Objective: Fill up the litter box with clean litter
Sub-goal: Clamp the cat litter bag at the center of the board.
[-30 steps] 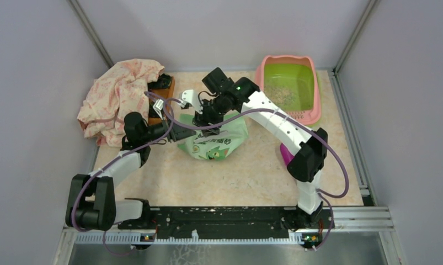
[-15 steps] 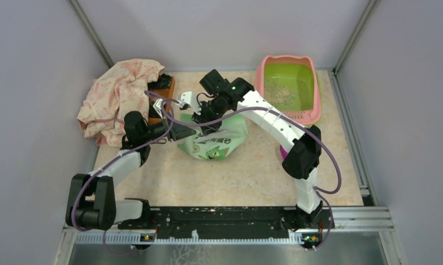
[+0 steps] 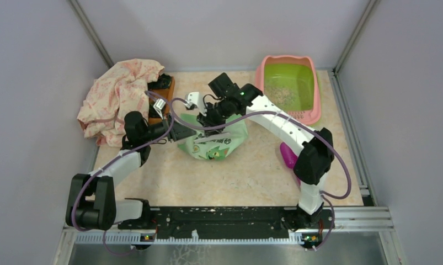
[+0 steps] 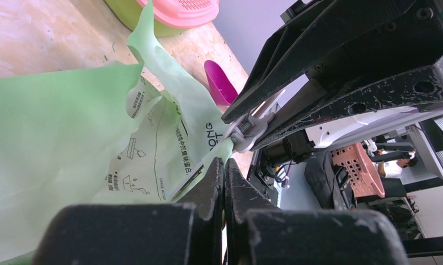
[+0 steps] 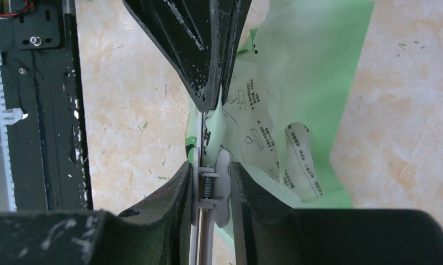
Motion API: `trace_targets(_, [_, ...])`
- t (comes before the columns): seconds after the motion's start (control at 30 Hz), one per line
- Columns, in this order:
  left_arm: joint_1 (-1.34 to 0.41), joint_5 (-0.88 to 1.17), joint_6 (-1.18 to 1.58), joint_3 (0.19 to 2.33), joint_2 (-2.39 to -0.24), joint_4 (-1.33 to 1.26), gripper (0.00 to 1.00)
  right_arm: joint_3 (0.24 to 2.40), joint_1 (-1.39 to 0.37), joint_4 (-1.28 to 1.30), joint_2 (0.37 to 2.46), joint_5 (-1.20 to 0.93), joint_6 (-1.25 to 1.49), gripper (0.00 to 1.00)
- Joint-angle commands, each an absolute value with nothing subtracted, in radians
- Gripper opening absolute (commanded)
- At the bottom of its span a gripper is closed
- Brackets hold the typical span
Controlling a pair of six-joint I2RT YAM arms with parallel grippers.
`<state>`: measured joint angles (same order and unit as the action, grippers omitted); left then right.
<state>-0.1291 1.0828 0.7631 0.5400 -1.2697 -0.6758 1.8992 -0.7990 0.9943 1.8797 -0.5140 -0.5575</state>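
Note:
The litter box (image 3: 316,105), pink-rimmed with a lime-green basin, stands at the back right; a thin patch of clean litter (image 3: 279,95) lies in it. A light green printed bag (image 3: 216,141) sits mid-table, its top edge closed by a pale spring clip (image 5: 222,182). My left gripper (image 3: 180,132) is shut on the bag's top edge, seen in the left wrist view (image 4: 224,165). My right gripper (image 5: 211,168) is shut on the clip's handles, just beyond the left fingers (image 5: 208,55). The bag's contents are hidden.
A crumpled patterned cloth (image 3: 119,96) covers part of a brown wooden tray (image 3: 165,88) at the back left. A purple scoop (image 3: 289,154) lies on the table under the right arm. Grey walls enclose the table, and a black rail (image 3: 224,218) runs along the front.
The right gripper's jaws have narrowed onto the clip, and its wrist has shifted slightly right. The left arm and the bag have stayed put.

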Motion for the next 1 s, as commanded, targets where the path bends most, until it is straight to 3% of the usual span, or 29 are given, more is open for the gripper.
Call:
trace_targets(0.0, [-0.125,1.098,0.798,0.552,-1.246,-0.803,0.00,1.748,-0.777,0.815,1.742,-0.579,-0.522,0.00])
trace_targets(0.33, [-0.118,1.123,0.861,0.557,-1.244,-0.858,0.00,1.422,-0.770,0.422,1.609,-0.631,-0.434,0.00])
trace_targets(0.77, [-0.102,1.151,0.884,0.562,-1.232,-0.858,0.00,1.176,-0.758,0.012,1.539,-0.661,-0.334,0.00])
trace_targets(0.97, [-0.088,1.132,0.760,0.599,-1.195,-0.626,0.04,1.122,-0.736,-0.069,1.533,-0.681,-0.307,0.00])
